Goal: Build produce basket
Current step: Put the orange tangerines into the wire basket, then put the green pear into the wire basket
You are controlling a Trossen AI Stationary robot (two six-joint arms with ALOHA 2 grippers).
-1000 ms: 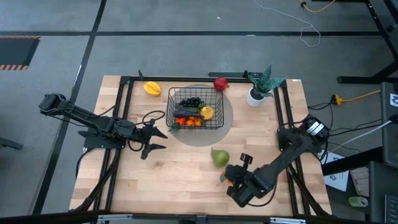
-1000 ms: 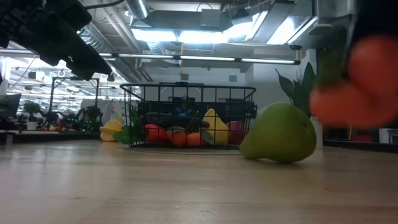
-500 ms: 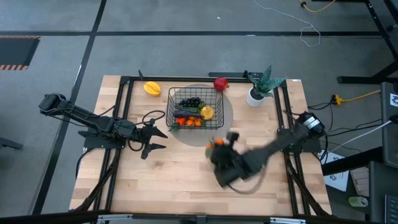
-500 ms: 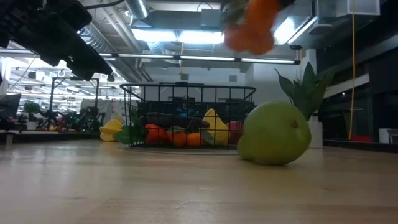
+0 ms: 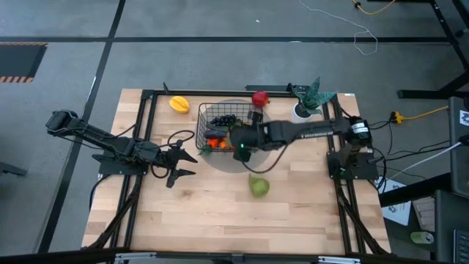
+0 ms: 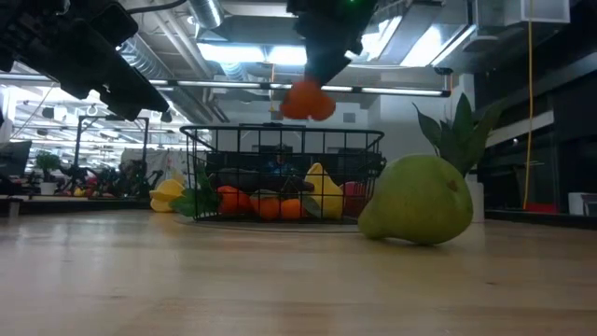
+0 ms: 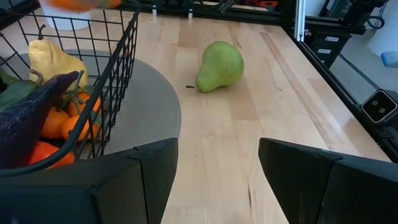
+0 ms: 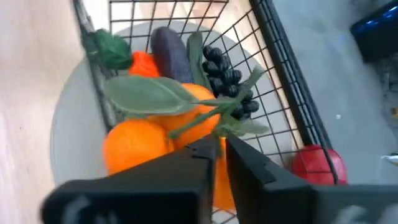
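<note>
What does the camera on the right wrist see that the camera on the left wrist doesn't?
Only the right wrist view shows the dark grape bunch, the round red fruit outside the mesh, and the right tool opening to let go of the leafy orange tangerines. Only the left wrist view shows the green pear lying on the wooden table and the pale yellow fruit. Both show the black wire-mesh basket and the purple eggplant.

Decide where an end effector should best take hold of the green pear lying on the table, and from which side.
Probably from above, across the wide belly of the green pear. It lies on its side on the bare table, stem end narrow and tapering, with nothing touching it.
</note>
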